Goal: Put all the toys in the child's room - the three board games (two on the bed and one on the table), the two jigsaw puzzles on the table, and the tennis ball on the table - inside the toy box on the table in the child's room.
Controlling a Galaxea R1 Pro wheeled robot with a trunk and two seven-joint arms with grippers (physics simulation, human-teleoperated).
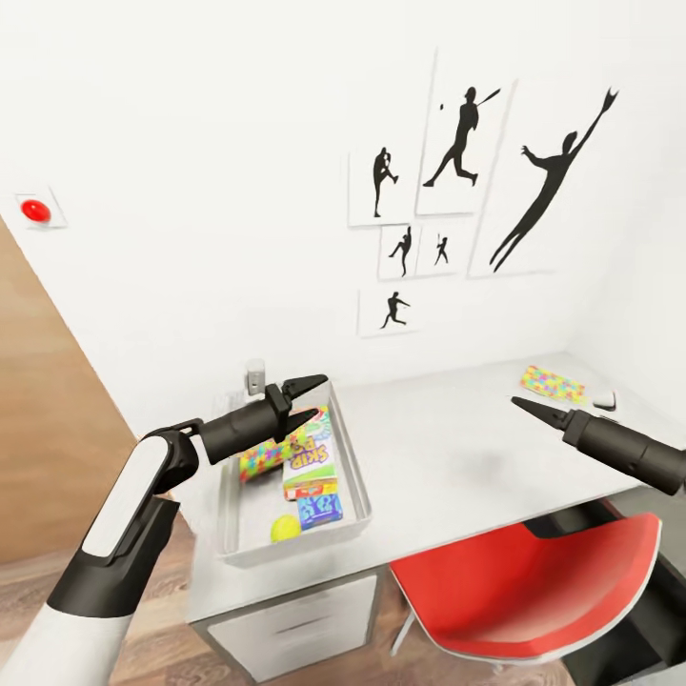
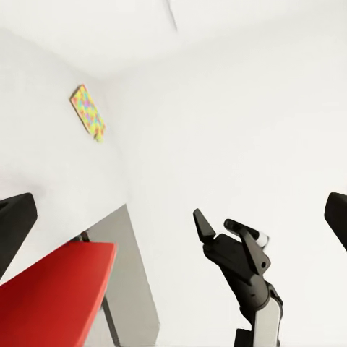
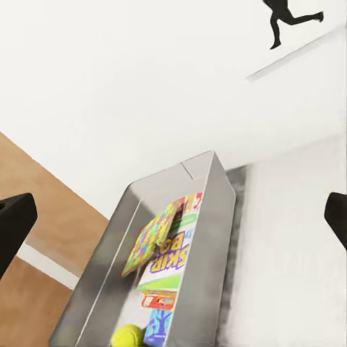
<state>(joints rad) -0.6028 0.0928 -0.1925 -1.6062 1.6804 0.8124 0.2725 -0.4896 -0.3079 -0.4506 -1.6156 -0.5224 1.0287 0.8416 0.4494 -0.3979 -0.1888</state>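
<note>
At the left end of the pale grey desk surface (image 1: 457,448) sits the light grey open-topped toy box (image 1: 353,476). Inside lie a bright multicoloured jigsaw puzzle (image 1: 262,457) leaning at a tilt, the yellow-green-red "Skip-Bo" board game box (image 1: 312,457), a smaller blue game box (image 1: 319,510) and the small yellow-green tennis ball (image 1: 285,528). The black left claw (image 1: 307,402) hovers above the bin, jaws apart and empty. Further right, the black right claw (image 1: 527,408) hangs over bare desk; its jaws look wide apart and hold nothing. At the far right corner lies the second flat multicoloured jigsaw puzzle (image 1: 553,384), apparently not yet packed. No "Monopoly" box is visible in the bin.
</note>
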